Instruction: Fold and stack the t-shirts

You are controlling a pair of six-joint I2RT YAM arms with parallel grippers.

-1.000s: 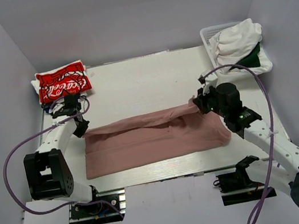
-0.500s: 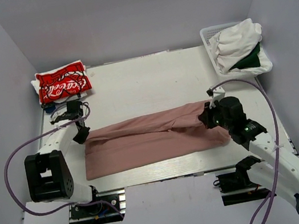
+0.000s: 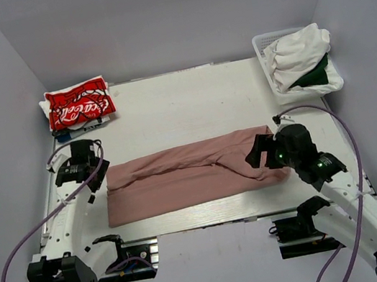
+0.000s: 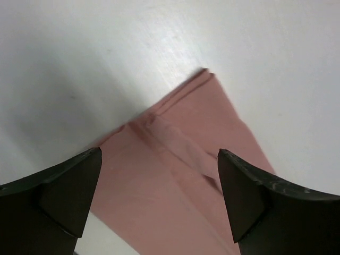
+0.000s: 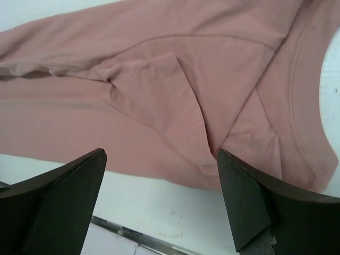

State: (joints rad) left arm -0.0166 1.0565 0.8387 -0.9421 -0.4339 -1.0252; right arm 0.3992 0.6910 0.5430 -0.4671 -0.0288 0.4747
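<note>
- Across the middle of the white table [image 3: 189, 104], a dusty-pink t-shirt [image 3: 190, 173] lies folded lengthwise into a long band, stretched from one arm to the other.
- Over the band's left end hangs the left gripper [image 3: 95, 178], its fingers [image 4: 64, 196] spread wide and gripping nothing; the wrist view looks down on a layered corner of the pink cloth.
- At the band's right end stands the right gripper [image 3: 259, 160], its fingers [image 5: 58, 202] likewise parted with nothing between them; beneath them the cloth shows a tucked-in flap and, at the right, a curved stitched edge.
- At the table's far left corner, a red t-shirt [image 3: 80, 104] with a white script logo rests folded on top of white cloth.
- At the far right corner, a white lattice basket [image 3: 263, 44] holds crumpled white t-shirts [image 3: 300, 48] and a dark green t-shirt [image 3: 316, 76], which spill over its rim.
</note>
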